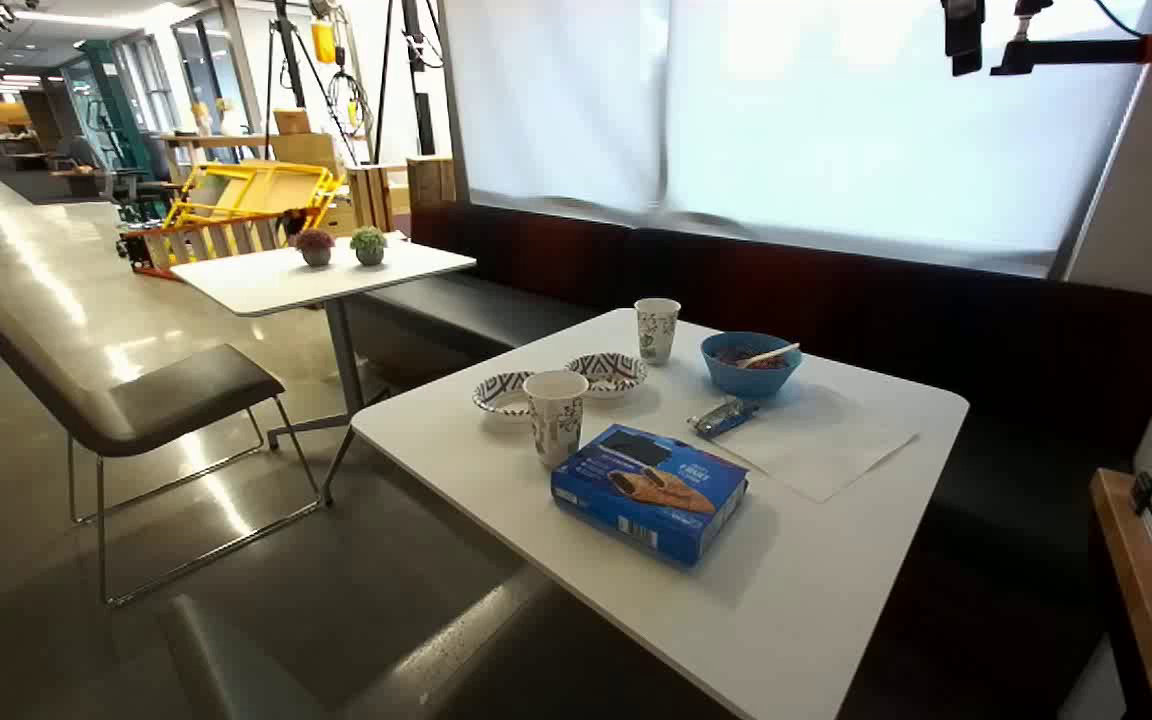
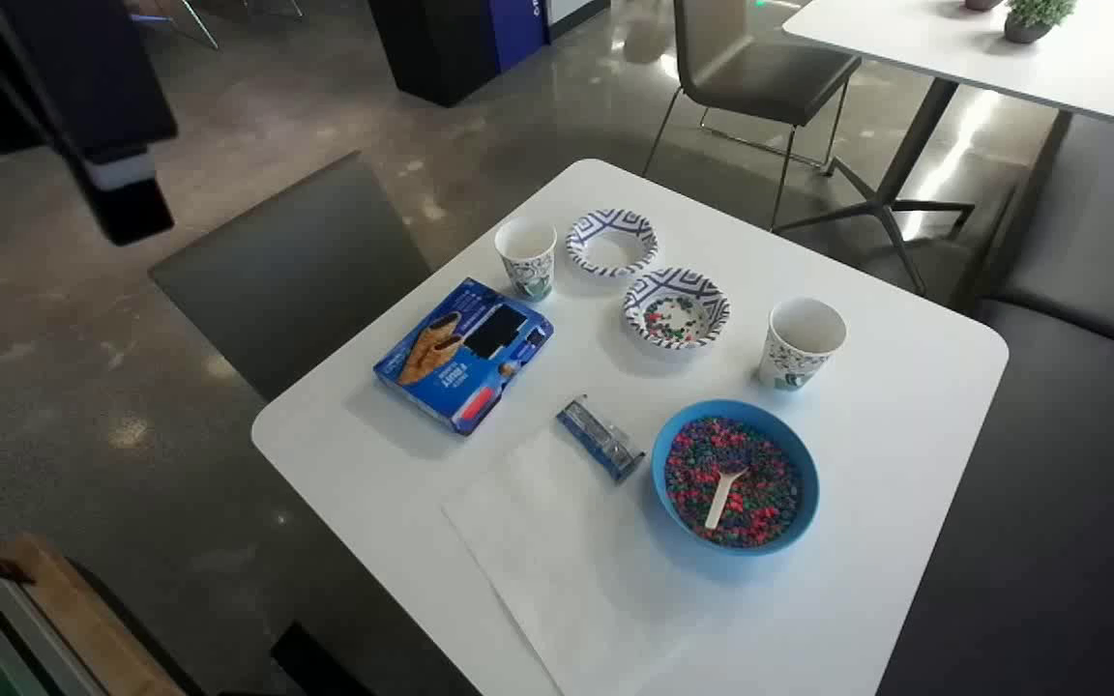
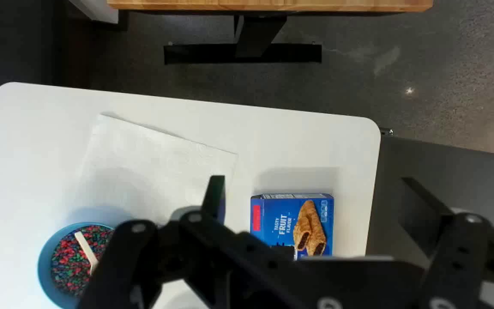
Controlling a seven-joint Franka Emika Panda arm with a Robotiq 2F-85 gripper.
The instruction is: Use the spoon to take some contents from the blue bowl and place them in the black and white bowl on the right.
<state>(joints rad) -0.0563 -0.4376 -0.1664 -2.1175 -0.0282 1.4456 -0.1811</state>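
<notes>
The blue bowl (image 1: pixel 748 380) stands on the white table; it shows in both exterior views (image 2: pixel 661 493) and the wrist view (image 3: pixel 46 257). It holds small multicoloured bits. The light spoon (image 2: pixel 719 499) lies in it on the bits, also visible in the wrist view (image 3: pixel 85 249). The right-hand black and white bowl (image 2: pixel 683 282) holds a few bits at its bottom; it also shows in an exterior view (image 1: pixel 631 362). A second patterned bowl (image 2: pixel 612 218) stands beside it and looks empty. My gripper (image 3: pixel 317 199) is open and empty, high above the table, over the blue box side.
A flat blue box (image 2: pixel 465 356), a wrapped bar (image 2: pixel 600 440), and a white paper sheet (image 2: pixel 557 570) lie on the table. Paper cups (image 2: pixel 528 261) stand near the blue bowl (image 2: pixel 794 353) and near the box. A chair (image 2: pixel 301 266) and a dark bench (image 2: pixel 1050 464) flank the table.
</notes>
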